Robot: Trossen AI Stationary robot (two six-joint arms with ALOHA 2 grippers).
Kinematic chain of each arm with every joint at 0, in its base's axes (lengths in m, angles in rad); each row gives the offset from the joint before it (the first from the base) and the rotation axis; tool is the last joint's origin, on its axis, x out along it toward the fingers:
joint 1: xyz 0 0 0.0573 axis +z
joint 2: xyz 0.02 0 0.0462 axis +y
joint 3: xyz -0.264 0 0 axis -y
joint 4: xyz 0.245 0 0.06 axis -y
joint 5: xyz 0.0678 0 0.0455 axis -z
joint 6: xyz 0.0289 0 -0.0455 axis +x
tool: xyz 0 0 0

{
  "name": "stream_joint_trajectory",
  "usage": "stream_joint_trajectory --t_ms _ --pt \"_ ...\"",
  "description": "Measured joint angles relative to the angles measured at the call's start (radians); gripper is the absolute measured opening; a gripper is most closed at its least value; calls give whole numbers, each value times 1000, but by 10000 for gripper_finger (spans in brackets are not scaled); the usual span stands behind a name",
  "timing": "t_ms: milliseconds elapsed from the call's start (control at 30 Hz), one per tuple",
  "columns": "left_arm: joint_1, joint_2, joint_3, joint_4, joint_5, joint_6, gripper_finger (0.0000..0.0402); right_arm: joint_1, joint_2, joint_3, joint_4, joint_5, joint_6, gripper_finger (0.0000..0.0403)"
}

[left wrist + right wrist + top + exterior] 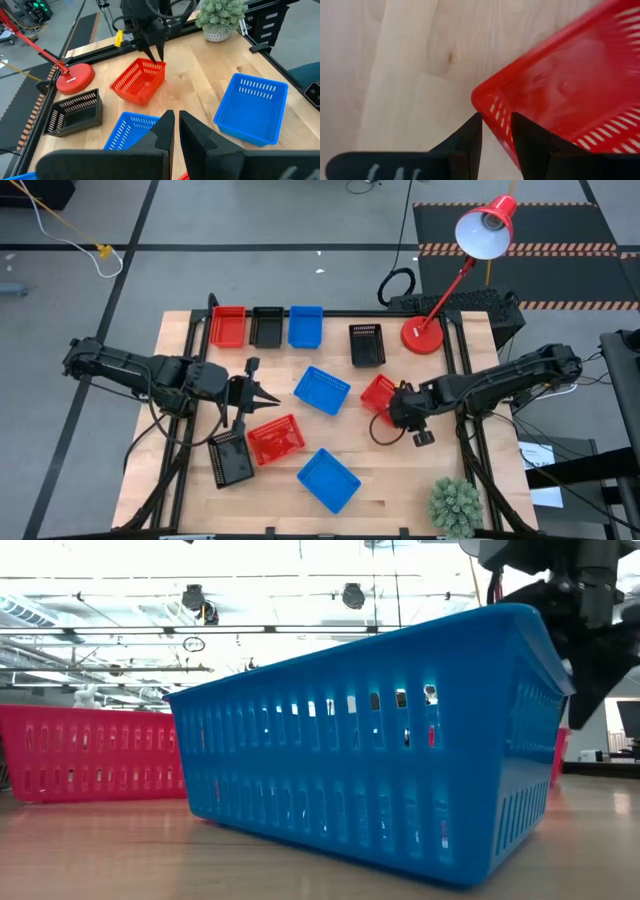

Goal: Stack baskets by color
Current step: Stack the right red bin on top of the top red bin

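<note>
A: Right, where is the right hand (394, 408)?

B: At about three o'clock on the pale wooden tabletop (400, 470). Its two dark fingers (470, 137) straddle the wall of a red slotted plastic basket (378, 393) near one corner, one finger outside and one inside, not yet closed on that wall. The basket sits tilted.

A: And the left hand (272, 399)?

B: Near nine o'clock, fingers pressed together and holding nothing. It points toward the centre, over bare wood.

A: Where are the other baskets?

B: Along twelve o'clock, a red basket (228, 326), a black basket (266, 326) and a blue basket (305, 326) stand side by side at the back edge. Another black one (367, 345) lies at one o'clock, just beside the red round lamp base (422, 336). A blue one (322, 390) sits at the centre. Toward seven o'clock a red basket (275, 439) touches a black basket (231, 458), and a blue basket (328, 480) lies at six o'clock.

A: Any writing or labels?

B: None that I can read. A small green potted plant (455, 504) stands at five o'clock.
</note>
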Motion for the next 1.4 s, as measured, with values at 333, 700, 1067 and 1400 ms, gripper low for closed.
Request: stream_joint_trajectory --t_ms 333,700,1067,1400 --pt "0 0 0 0 0 11 31 0 52 0 -14 75 -40 84" --pt "0 0 0 90 -10 26 31 0 45 107 19 113 64 15" --pt "9 93 2 231 -54 26 82 0 45 351 45 294 179 6" --pt "111 296 53 391 -54 29 204 -12 102 373 321 592 77 8"
